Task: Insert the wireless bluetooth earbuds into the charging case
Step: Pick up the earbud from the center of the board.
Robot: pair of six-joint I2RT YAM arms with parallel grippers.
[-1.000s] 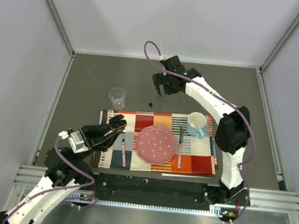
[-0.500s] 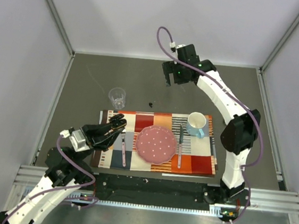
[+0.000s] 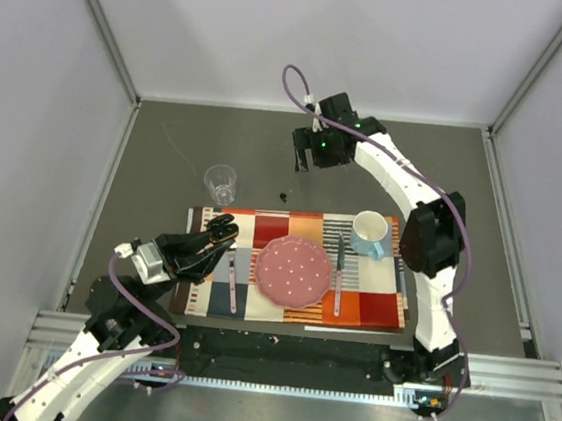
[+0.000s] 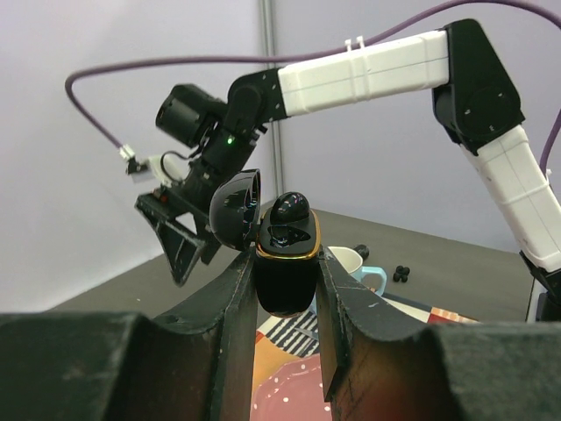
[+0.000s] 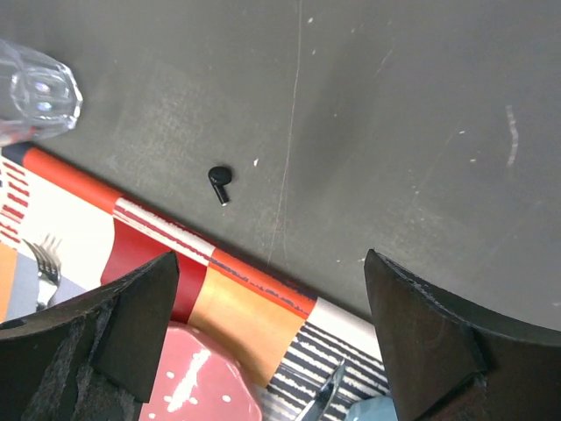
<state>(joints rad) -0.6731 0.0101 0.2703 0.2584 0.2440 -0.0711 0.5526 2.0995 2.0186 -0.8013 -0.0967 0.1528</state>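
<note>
Grey worktop (image 3: pixel 167 148) in the overhead view. At centre it carries a striped placemat (image 3: pixel 372 306) with a pink dotted plate (image 3: pixel 295 270) and a blue mug (image 3: pixel 370 233) on it. A clear glass (image 3: pixel 221 182) stands just above the mat's upper left corner. We note one loose earbud (image 3: pixel 284 196), a black speck on bare worktop just above the mat's top edge. The right pincer (image 3: pixel 300 162) hangs above centre, higher in the frame than that speck. The left pincer (image 3: pixel 223 231) sits at lower left over the mat's left end. What it holds is too small to read here.

Left wrist view: the left pincer's fingers (image 4: pixel 237 298) are clamped on the charging case (image 4: pixel 287 272). The case is centre frame and upright, its lid (image 4: pixel 235 209) hinged open to the left. A seated earbud (image 4: pixel 289 209) sits in the case's open top. The right arm (image 4: pixel 368 74) crosses the background.

Right wrist view: the right pincer (image 5: pixel 267 263) stands wide and grips nothing, and its fingers (image 5: pixel 131 324) frame the lower corners. The loose earbud (image 5: pixel 219 181) lies left of centre on dark worktop. It is near the mat's edge and apart from the glass in the upper left corner.
</note>
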